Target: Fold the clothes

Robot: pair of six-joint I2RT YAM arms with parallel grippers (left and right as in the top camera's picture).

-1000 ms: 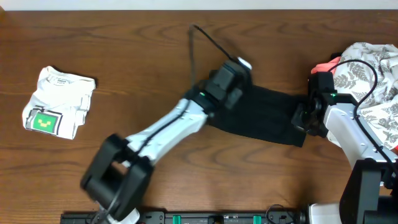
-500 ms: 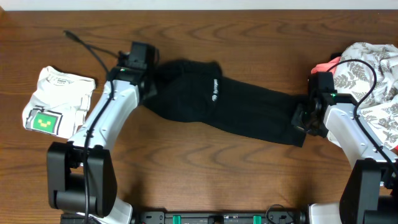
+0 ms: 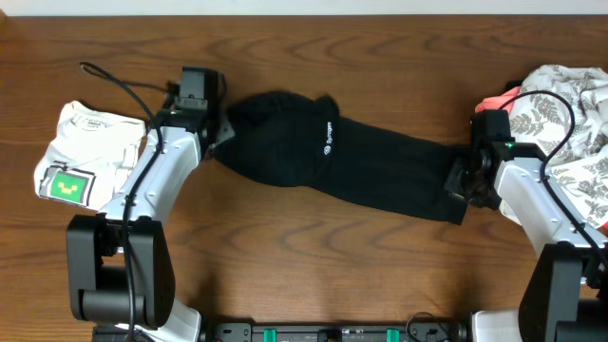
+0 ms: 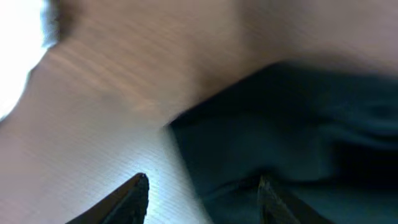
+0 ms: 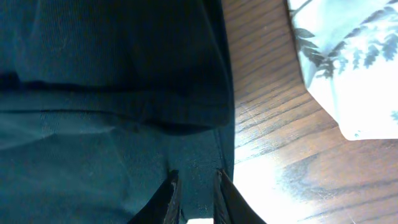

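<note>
The black garment [image 3: 370, 171] is laid out long across the table [image 3: 285, 275], logo up. At its left end the left gripper [image 4: 202, 193] is seen with fingers [image 4: 134, 196] parted and nothing gripped — one tip over bare wood, the other over the cloth's edge. At the other end the right gripper [image 5: 193, 196] is closed down narrow, the hem lying flat below its tips. A folded white shirt [image 3: 90, 152] is parked further left, a leafy-print pile [image 3: 570, 104] off to the right.

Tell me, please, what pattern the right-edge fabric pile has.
The fabric pile is white with grey leaf print, clearest overhead.
</note>
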